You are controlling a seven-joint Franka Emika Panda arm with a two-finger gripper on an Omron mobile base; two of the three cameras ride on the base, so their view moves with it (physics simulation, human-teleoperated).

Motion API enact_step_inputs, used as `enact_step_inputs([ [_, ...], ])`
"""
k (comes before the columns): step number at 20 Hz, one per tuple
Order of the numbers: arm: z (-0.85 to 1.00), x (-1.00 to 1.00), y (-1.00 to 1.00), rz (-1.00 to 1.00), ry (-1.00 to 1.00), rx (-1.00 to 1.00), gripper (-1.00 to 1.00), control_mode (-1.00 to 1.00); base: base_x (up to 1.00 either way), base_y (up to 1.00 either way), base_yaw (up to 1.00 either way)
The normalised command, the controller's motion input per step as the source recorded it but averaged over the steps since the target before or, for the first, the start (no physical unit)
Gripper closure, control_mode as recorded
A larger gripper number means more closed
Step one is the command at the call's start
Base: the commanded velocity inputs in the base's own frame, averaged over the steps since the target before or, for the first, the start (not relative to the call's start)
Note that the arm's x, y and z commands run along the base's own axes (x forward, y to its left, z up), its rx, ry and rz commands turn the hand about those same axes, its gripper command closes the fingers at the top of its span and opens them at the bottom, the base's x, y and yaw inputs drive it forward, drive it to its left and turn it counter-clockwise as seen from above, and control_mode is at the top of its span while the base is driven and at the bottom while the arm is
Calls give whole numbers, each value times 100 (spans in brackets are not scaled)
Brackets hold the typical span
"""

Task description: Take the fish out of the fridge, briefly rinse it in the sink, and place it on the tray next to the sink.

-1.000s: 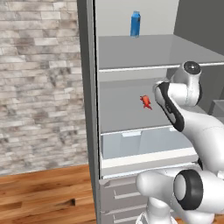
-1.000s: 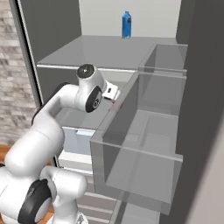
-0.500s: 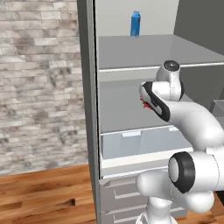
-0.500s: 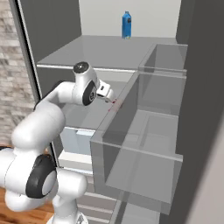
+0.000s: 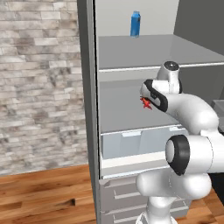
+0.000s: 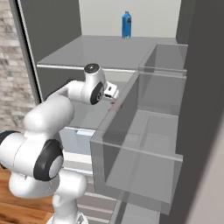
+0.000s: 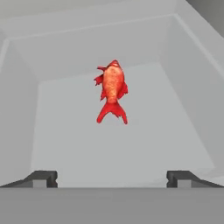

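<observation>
A small red fish (image 7: 112,92) lies on the middle shelf of the open fridge (image 5: 89,87), its tail toward my hand. From the left base view the fish (image 5: 145,103) peeks out just left of my hand. My gripper (image 7: 112,179) is open, a short way in front of the fish, and nothing is between its fingertips (image 7: 43,178). In the right base view the gripper (image 6: 113,92) reaches in over that shelf, close to the door bin. The sink and the tray are out of view.
A blue carton (image 5: 135,24) stands at the back of the top shelf. A translucent drawer (image 5: 140,140) sits below the fish's shelf. Clear door bins (image 6: 144,144) hang close on the right of the arm. A brick wall (image 5: 39,78) flanks the fridge.
The arm has stretched deeper into the fridge, bringing the hand up to the fish. The jaws have stayed open and the fish has not moved.
</observation>
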Motion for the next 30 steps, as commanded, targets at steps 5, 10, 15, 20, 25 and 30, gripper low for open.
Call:
enact_step_inputs([
  [5,-27,34,-16,10,0,4,-100,-100,0,0,0],
  [10,-27,55,1,4,6,0,-100,-100,0,0,0],
  [15,-28,49,0,3,0,0,-100,-100,0,0,0],
  [20,-7,38,0,0,0,0,-100,-100,0,0,0],
  [25,0,7,0,0,1,0,-100,-100,0,0,0],
  [30,-20,34,-1,0,0,0,-100,-100,0,0,0],
])
